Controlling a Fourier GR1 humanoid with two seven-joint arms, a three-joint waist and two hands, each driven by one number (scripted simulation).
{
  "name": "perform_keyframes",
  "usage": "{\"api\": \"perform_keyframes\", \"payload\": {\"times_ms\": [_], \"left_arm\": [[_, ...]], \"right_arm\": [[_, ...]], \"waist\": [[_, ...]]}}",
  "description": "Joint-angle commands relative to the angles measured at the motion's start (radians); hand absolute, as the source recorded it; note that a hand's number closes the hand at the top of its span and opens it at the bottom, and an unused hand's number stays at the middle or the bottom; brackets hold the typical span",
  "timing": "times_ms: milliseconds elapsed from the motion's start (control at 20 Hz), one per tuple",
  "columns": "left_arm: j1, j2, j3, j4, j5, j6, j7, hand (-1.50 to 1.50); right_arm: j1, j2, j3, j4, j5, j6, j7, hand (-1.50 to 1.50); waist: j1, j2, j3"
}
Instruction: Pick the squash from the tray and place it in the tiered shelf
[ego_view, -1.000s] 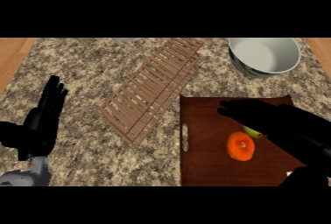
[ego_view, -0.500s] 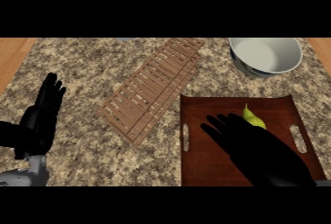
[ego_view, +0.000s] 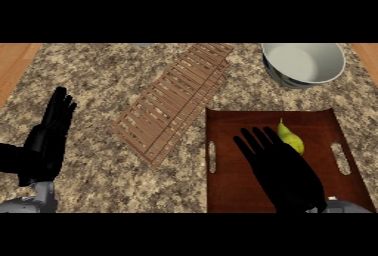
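Note:
The squash (ego_view: 291, 137), a small yellow-green pear-shaped piece, lies in the upper right part of the dark wooden tray (ego_view: 229, 192). My right hand (ego_view: 283, 171) is spread flat over the tray's middle, fingers straight and open, holding nothing. Its fingertips reach just left of the squash and the hand's edge overlaps the squash's lower end. The tiered shelf (ego_view: 172, 102), a slatted wooden piece, lies at a slant on the counter left of the tray. My left hand (ego_view: 49, 138) rests open at the left edge, fingers up.
A white bowl (ego_view: 303, 63) stands at the back right, just beyond the tray. The speckled granite counter (ego_view: 96, 75) runs between the left hand and the shelf. Wooden strips border the counter at both sides.
Over the last second my right hand has swung from the tray's right side to its middle, covering an orange item seen earlier and uncovering the squash. The left hand has barely shifted.

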Motion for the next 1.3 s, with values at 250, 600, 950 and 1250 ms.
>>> {"api": "perform_keyframes", "payload": {"times_ms": [250, 600, 950, 1250], "left_arm": [[-0.045, -0.013, 0.060, 0.028, -0.004, -0.047, 0.032, 0.00], [-0.021, -0.065, 0.053, 0.032, -0.050, -0.050, -0.019, 0.00], [0.001, -0.089, 0.050, -0.032, -0.077, -0.042, 0.057, 0.00], [-0.035, -0.082, 0.113, 0.035, -0.059, -0.099, 0.011, 0.00]], "right_arm": [[0.086, 0.020, -0.102, 0.134, 0.162, -0.036, -0.238, -1.50], [0.207, -0.008, -0.176, 0.101, 0.228, -0.011, -0.332, -1.50], [0.199, 0.058, -0.225, 0.277, 0.333, -0.131, -0.520, -1.50], [0.216, 0.199, -0.204, 0.287, 0.431, -0.099, -0.502, -1.50]], "waist": [[-0.003, 0.001, 0.000], [-0.006, 0.000, 0.000], [-0.001, 0.000, 0.000], [-0.004, 0.000, 0.000]]}}
